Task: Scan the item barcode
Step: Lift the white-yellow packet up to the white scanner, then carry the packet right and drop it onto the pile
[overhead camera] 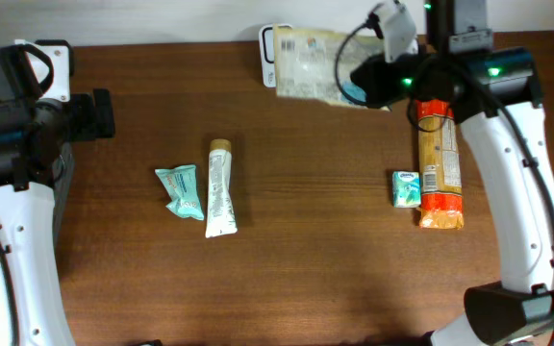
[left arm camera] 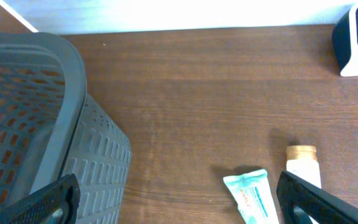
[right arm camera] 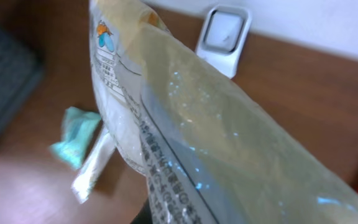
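Right claw [overhead camera: 365,82] clamped on clear printed pouch [right arm camera: 185,124], which hid its fingers and covered part of white scanner [overhead camera: 266,48]; left claw [left arm camera: 176,196] apart, tips cropped.

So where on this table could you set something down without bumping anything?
The widest bare stretch of brown wooden table lies along the front edge. Another sits between the white tan-capped tube and the small green-and-white box. Crowded far right, where the right gripper holds a translucent bag by the white scanner above the long orange packet.
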Available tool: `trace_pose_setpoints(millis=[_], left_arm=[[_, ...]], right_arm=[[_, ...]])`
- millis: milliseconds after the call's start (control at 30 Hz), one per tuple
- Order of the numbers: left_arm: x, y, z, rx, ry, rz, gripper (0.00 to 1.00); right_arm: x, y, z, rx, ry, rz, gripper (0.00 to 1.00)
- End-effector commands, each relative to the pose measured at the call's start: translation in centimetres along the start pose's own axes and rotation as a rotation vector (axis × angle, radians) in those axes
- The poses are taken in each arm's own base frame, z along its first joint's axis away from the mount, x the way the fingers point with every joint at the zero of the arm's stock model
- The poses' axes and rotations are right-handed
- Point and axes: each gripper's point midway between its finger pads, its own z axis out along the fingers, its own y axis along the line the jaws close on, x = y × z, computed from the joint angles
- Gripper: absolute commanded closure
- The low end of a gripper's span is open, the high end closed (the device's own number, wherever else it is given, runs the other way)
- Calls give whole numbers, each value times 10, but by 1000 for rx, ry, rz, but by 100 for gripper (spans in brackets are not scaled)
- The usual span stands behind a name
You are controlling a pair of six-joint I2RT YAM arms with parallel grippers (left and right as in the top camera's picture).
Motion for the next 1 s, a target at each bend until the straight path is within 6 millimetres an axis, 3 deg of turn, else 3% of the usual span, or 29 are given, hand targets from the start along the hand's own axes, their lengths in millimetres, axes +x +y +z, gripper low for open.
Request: trace_pose_setpoints(millis=[0, 100, 167, 267, 433, 600, 967], left_arm=[[-2, -1, -4, 4, -12, 12, 1], [-2, -1, -4, 4, -12, 12, 1], [-2, -1, -4, 4, -12, 12, 1], [-2, -1, -4, 4, -12, 12, 1], [-2, -1, -4, 4, -12, 12, 1], [-2, -1, -4, 4, -12, 12, 1], [-2, -1, -4, 4, -12, 12, 1]], right_arm=[[-32, -52, 22, 538, -53, -143, 96], [-57, -63, 49, 811, -63, -343, 96], [-64, -74, 79, 904, -27, -481, 96], [-70, -87, 124, 988, 25, -680, 96], [-77, -86, 182, 1040, 39, -927, 96], [-73, -64, 207, 1006, 17, -992, 96], [-73, -62, 203, 1041, 27, -977, 96]])
